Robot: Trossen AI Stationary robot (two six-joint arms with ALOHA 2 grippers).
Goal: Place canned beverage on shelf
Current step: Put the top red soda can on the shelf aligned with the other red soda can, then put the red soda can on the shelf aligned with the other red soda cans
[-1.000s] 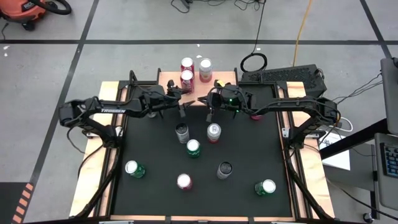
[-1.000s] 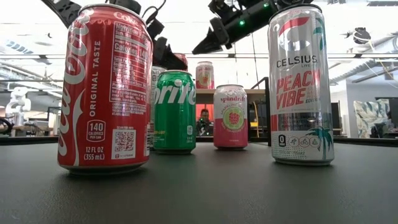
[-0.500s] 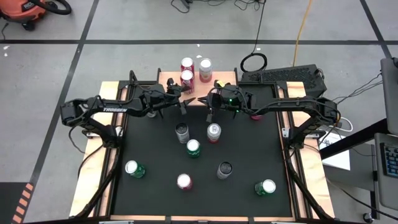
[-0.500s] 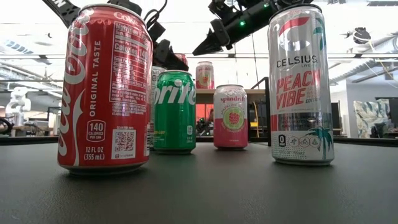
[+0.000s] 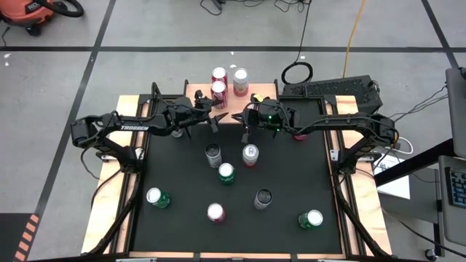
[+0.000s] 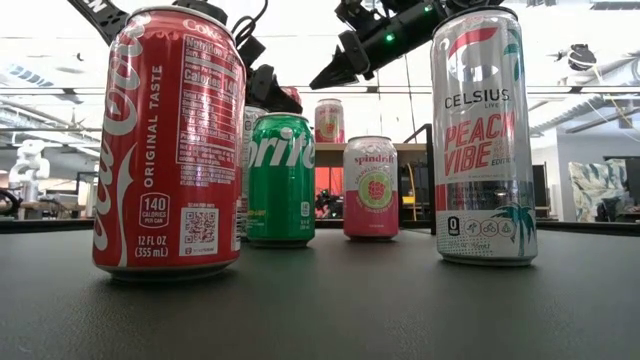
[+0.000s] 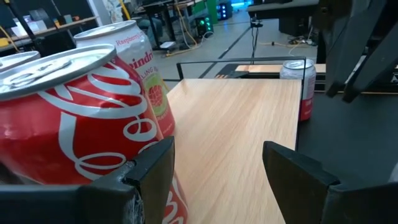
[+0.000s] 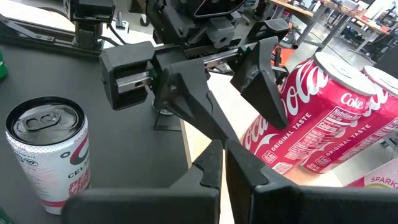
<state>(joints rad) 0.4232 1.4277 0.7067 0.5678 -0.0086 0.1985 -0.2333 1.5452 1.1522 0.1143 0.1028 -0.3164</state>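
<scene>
Both end effectors [image 5: 215,121] [image 5: 237,116] over shelf [image 5: 256,89]

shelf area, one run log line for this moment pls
light-wood shelf: three cans on top | left gripper: open beside red cola can, not gripping | right gripper: shut, empty

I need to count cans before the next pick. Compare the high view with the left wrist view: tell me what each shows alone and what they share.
High view only: at least eight cans standing on the black mat, both arms, and the right gripper, shut.

Left wrist view only: the left gripper open, its fingers empty, beside a Coca-Cola can.

Both: the shelf with three cans.
</scene>
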